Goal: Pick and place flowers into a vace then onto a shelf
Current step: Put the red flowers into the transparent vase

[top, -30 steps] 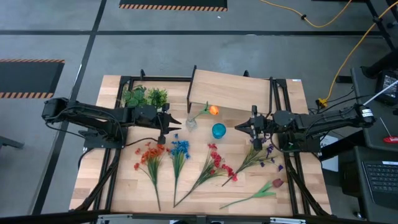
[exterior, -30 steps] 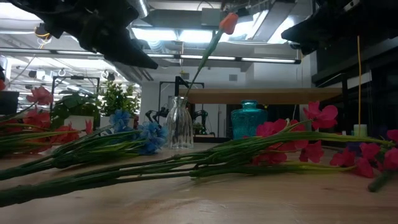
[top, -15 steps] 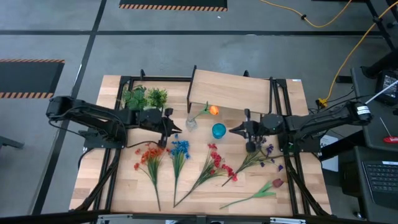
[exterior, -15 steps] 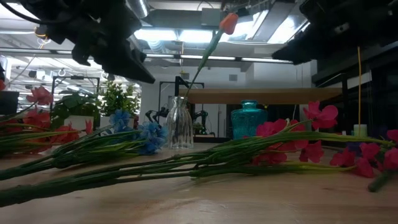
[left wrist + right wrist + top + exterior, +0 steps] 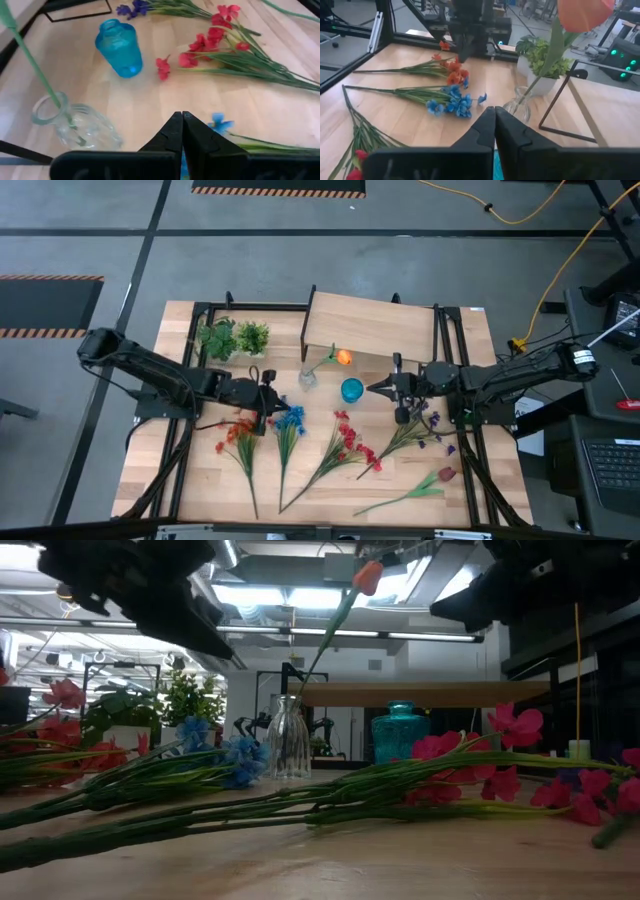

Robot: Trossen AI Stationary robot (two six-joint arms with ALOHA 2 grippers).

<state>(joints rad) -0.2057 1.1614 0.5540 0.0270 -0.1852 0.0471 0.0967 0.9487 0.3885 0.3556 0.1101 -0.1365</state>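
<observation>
A clear glass vase (image 5: 308, 377) stands on the table with one orange flower (image 5: 343, 357) leaning in it. A teal vase (image 5: 351, 390) stands just right of it. Orange-red (image 5: 240, 430), blue (image 5: 289, 419), red-pink (image 5: 350, 444) and purple (image 5: 428, 423) sprays and a dark red bud (image 5: 446, 474) lie flat on the tabletop. The shelf (image 5: 370, 328) stands at the far edge. My left gripper (image 5: 281, 402) is shut and hangs above the blue blooms (image 5: 220, 122). My right gripper (image 5: 372, 389) is shut, in the air just right of the teal vase.
Two green leafy tufts (image 5: 233, 337) sit at the far left of the table. Black frame rails (image 5: 197, 310) run along the table's sides and far edge. Bare wood lies between the vases and the sprays (image 5: 150, 100).
My left gripper has shut and swung toward the table's near edge, from beside the glass vase to over the blue blooms. My right gripper has edged a little leftward toward the teal vase. The flowers and vases have not moved.
</observation>
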